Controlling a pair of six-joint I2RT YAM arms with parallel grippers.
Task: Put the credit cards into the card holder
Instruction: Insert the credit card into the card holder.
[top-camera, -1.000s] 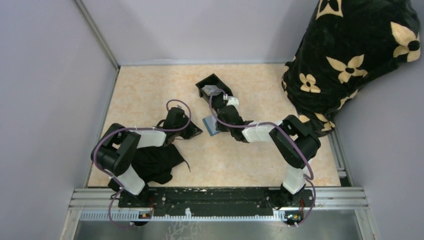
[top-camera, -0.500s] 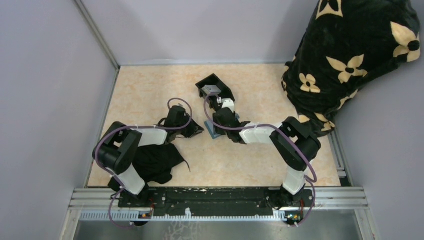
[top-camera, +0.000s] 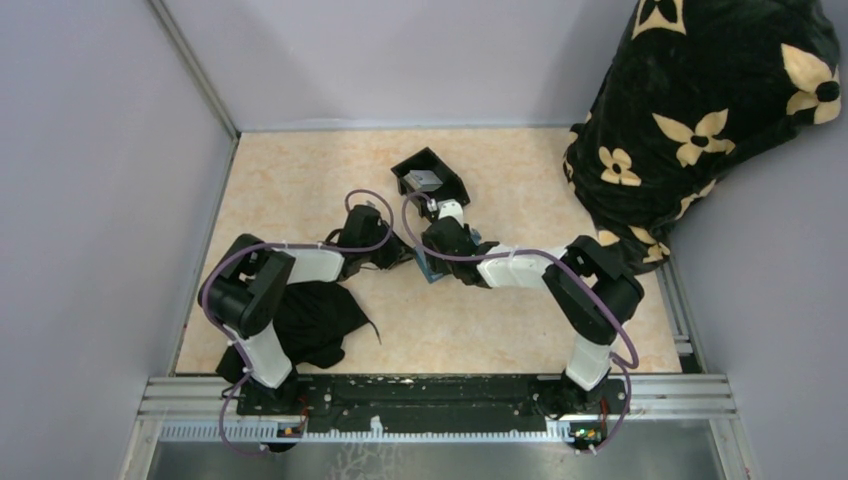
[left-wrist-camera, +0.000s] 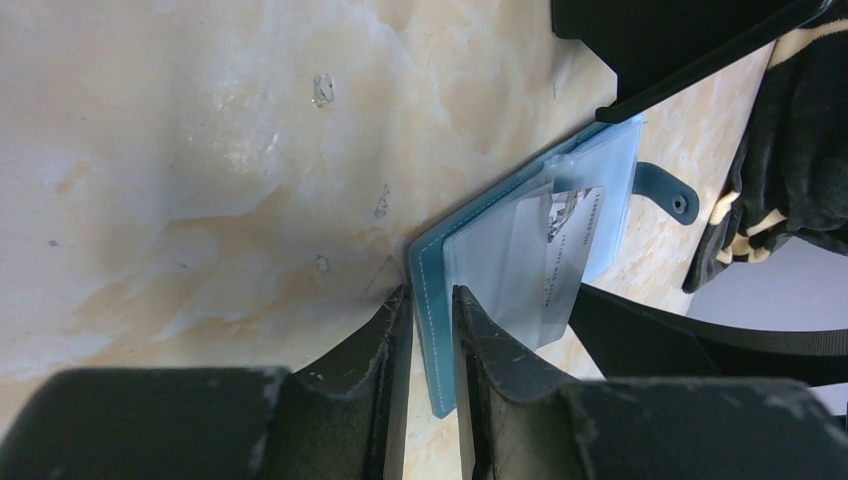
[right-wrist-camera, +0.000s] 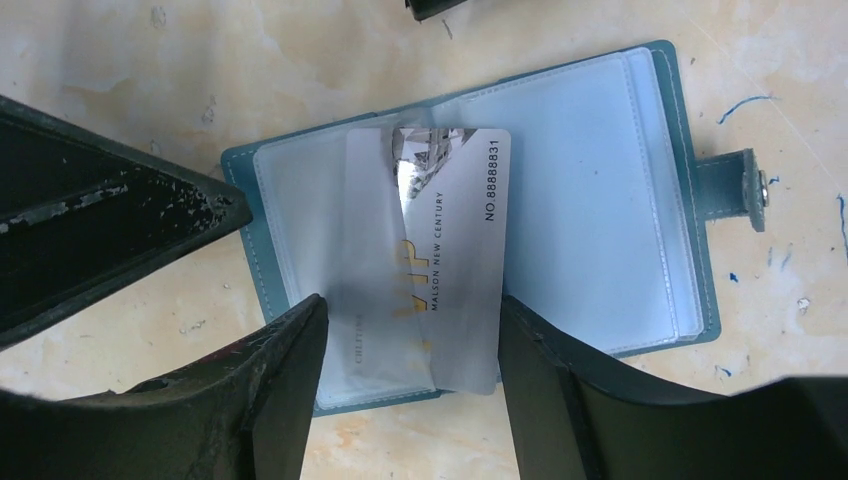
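Observation:
The teal card holder (right-wrist-camera: 590, 180) lies open on the table, clear sleeves up, snap tab (right-wrist-camera: 740, 190) at its right. A grey-silver credit card (right-wrist-camera: 455, 250) sits slanted, its left part under a sleeve, its lower corner past the holder's edge. My right gripper (right-wrist-camera: 412, 305) is open, one finger on each side of that card with almost no gap on either side. My left gripper (left-wrist-camera: 430, 293) stands narrowly open astride the holder's (left-wrist-camera: 610, 170) teal edge, with table showing beside one finger. From above, both grippers (top-camera: 402, 255) (top-camera: 437, 250) meet over the holder (top-camera: 428, 265). No tan-yellow card shows.
A black open tray (top-camera: 445, 185) with a grey flat thing in it stands just behind the holder. A black cloth (top-camera: 310, 325) lies under the left arm. A black flowered blanket (top-camera: 700, 110) fills the back right corner. Grey walls close in the left and far sides.
My right jaws have spread wide around the silver card. My left arm has reached right, and its jaws, slightly wider, now straddle the holder's edge.

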